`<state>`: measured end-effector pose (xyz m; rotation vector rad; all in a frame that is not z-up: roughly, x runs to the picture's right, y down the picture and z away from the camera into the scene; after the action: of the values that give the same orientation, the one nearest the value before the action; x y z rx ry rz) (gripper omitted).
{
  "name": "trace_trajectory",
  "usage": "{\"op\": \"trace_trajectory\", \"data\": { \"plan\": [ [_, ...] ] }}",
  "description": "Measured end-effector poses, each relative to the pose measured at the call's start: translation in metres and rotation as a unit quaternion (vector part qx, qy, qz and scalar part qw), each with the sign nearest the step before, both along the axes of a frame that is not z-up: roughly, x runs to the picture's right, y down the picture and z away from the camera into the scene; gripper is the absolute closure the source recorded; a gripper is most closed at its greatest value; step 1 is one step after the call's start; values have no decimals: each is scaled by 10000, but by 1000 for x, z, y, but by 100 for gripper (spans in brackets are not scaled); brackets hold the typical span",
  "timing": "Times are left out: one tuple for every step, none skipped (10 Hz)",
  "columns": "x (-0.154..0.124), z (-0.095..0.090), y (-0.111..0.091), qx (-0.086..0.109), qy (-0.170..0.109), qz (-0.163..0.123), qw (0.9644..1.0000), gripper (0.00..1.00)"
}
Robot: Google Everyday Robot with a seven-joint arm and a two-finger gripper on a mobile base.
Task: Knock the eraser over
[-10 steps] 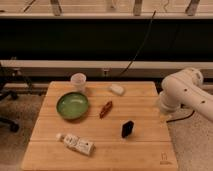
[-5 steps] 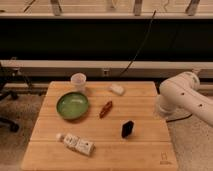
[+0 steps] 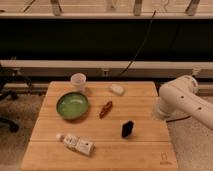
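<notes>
The gripper is closed, but it is hidden by the white arm (image 3: 180, 100), which is bent over the right edge of the wooden table (image 3: 145, 150). The eraser (image 3: 128, 129) is found in the front middle part of the table, well apart from the arm, with only bare wood between them; nearest to it, further back, a reddish-brown item (image 3: 105, 109) is laid. One of each thing is counted: one eraser, one green bowl (image 3: 72, 105), one white cup (image 3: 78, 81) behind the bowl, one white lump (image 3: 117, 89) at the back, and one bottle (image 3: 76, 143) laid flat in front of the bowl.
</notes>
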<state>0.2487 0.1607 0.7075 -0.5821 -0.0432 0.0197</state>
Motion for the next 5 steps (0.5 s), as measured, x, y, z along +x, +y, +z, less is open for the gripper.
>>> {"op": "trace_trajectory", "data": {
  "plan": [
    [0,2,3,-1,-17,11,10000,100],
    [0,3,6,0,-46,22,10000,100],
    [-1,4,9,-7,-55,19,10000,100],
    [-3,5,11,-18,-60,17,10000,100],
    [-7,7,12,-23,-74,13,10000,100]
  ]
}}
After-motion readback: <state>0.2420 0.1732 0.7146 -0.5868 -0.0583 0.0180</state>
